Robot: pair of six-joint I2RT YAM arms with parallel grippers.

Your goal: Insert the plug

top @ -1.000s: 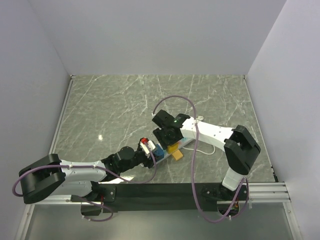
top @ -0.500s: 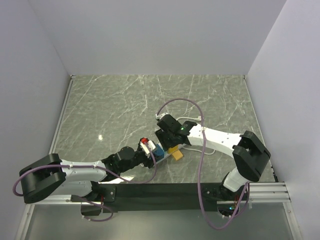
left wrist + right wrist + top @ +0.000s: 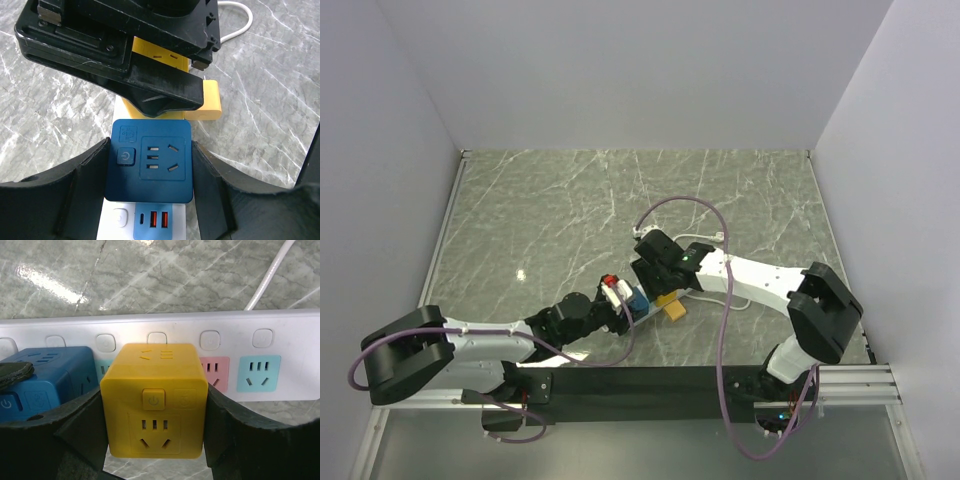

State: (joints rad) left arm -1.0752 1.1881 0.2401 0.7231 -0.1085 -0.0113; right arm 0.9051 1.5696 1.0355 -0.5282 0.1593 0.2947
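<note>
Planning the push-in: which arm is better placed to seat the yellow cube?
Right. The right gripper clamps the yellow cube at the power strip; the left gripper holds the blue cube.

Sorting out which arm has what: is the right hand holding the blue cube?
No, the right hand clamps the yellow cube between its fingers; the blue cube sits beside it.

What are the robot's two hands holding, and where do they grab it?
The left gripper clamps the blue cube by two opposite side faces. The right gripper clamps the yellow cube the same way, by its side faces.
</note>
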